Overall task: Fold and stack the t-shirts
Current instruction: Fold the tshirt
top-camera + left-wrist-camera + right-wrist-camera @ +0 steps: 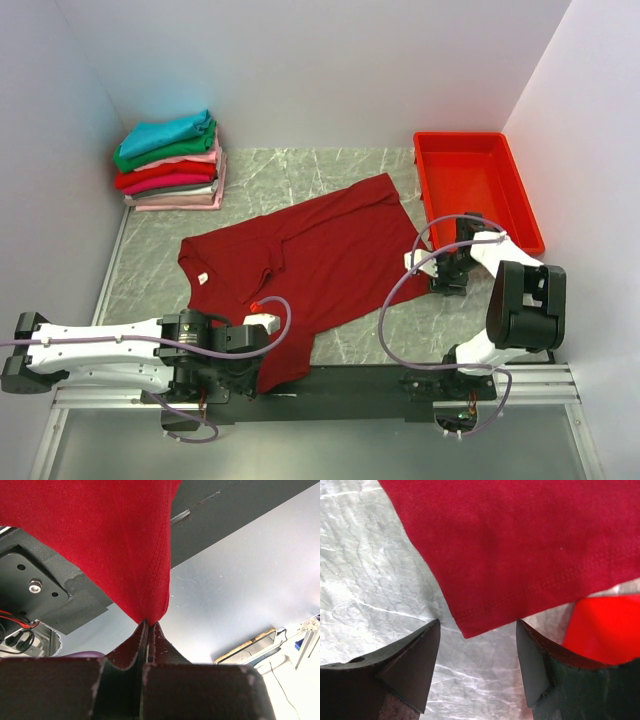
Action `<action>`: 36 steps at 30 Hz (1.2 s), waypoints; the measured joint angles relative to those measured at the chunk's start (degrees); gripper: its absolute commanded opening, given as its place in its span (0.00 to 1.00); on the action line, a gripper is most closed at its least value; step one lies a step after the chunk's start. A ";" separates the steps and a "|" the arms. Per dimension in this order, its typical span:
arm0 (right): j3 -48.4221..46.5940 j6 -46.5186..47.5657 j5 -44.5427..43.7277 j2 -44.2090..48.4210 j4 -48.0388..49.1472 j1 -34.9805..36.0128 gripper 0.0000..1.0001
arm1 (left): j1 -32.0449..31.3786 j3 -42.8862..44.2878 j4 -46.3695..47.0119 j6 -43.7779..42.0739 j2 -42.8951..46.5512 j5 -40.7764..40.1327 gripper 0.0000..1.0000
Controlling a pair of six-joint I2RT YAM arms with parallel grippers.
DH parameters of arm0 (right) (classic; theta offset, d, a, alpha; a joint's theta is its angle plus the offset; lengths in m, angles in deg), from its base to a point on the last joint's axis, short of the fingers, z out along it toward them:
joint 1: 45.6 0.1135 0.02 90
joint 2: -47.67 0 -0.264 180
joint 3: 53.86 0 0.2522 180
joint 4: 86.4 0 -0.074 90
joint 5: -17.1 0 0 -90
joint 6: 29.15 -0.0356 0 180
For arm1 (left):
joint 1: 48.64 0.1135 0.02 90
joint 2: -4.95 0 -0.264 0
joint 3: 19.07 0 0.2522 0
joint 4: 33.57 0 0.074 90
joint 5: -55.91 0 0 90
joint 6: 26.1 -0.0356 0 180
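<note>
Top view's bright and even, soft light coming off the white walls (300,70), barely any shadows, just a mild sheen on the counter (330,180). Left wrist cam: fingers (122,652) dark and blurry up close, background washed out. Right wrist cam's crisp on the dark red t-shirt (520,555) weave, counter a bit glary.

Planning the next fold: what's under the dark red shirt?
Marbled table shows around the dark red shirt; its near corner lies over the black rail, pinched in the left end effector. Anything beneath the cloth is covered.
</note>
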 measured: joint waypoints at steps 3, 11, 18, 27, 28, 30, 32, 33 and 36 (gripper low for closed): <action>-0.07 1.11 0.00 -0.35 0.02 0.00 0.65 | 0.00 0.00 0.02 0.00 0.00 0.00 0.01; -1.25 2.84 -0.13 -1.92 -0.96 0.00 0.27 | 0.00 0.00 0.35 -0.20 -0.13 0.00 0.01; -1.11 4.00 0.35 -1.70 -0.94 0.00 0.06 | 0.00 0.00 0.90 -0.33 -0.15 -0.09 0.01; -4.46 3.48 4.74 -0.50 -7.04 0.26 0.03 | 1.42 3.37 0.68 -1.27 -0.46 -2.97 0.01; -5.57 3.26 5.38 -0.42 -7.80 0.42 0.02 | 2.10 4.17 0.70 -1.29 -0.37 -3.65 0.00; -7.43 2.80 6.27 -0.31 -8.68 0.76 0.02 | 3.34 5.33 0.70 -1.62 -0.09 -4.98 0.00; -9.16 1.86 7.02 -0.31 -9.33 1.29 0.02 | 5.68 6.34 0.70 -2.38 0.46 -6.03 0.00; -9.84 1.27 7.32 -0.31 -9.62 1.55 0.02 | 7.23 6.78 0.57 -2.89 0.72 -6.56 0.00; -12.46 -0.63 8.48 -0.39 -11.04 1.81 0.02 | 11.63 7.85 0.31 -4.57 1.64 -8.17 0.00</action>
